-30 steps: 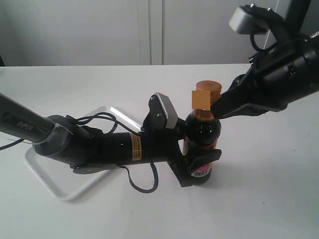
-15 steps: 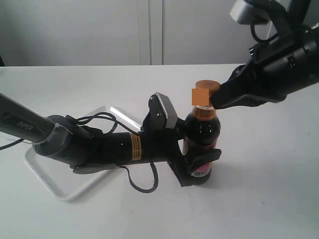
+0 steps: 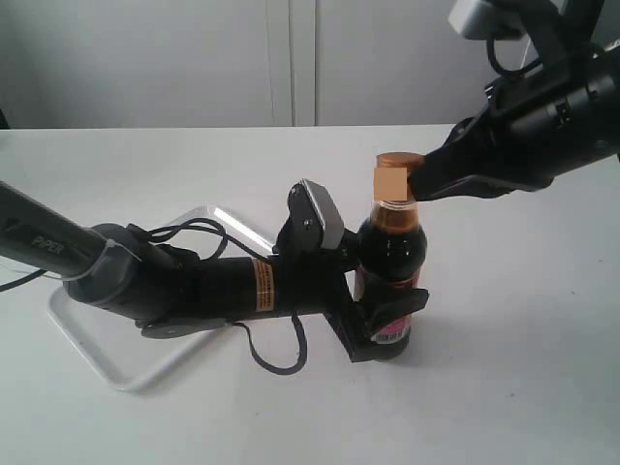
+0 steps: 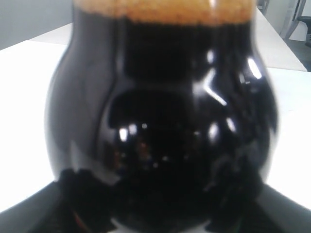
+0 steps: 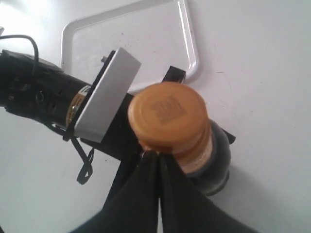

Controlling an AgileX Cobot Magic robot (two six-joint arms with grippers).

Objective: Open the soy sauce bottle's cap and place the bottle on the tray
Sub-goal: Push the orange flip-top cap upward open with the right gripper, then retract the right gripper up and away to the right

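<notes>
The soy sauce bottle [image 3: 392,257] stands upright on the white table, right of the tray [image 3: 97,360]. My left gripper [image 3: 387,315] is shut on its lower body, over the label. In the left wrist view the dark bottle [image 4: 165,111] fills the frame between the blurred jaws of the left gripper [image 4: 160,213]. The golden-brown cap [image 3: 397,177] sits on the neck. My right gripper [image 3: 415,186] is shut, its tips pressed together. In the right wrist view the right gripper [image 5: 158,154] touches the lower rim of the cap [image 5: 167,114].
The left arm [image 3: 194,286] lies low across the tray, hiding much of it. Its silver wrist camera [image 5: 109,94] sits close beside the bottle's neck. Rounded corners of the tray [image 5: 192,58] show left of the bottle. A wall with cabinet panels [image 3: 291,58] closes the back.
My right gripper has shifted slightly upward at the cap's edge, and the cap's top now sits a little higher. The left arm and bottle have stayed put.
</notes>
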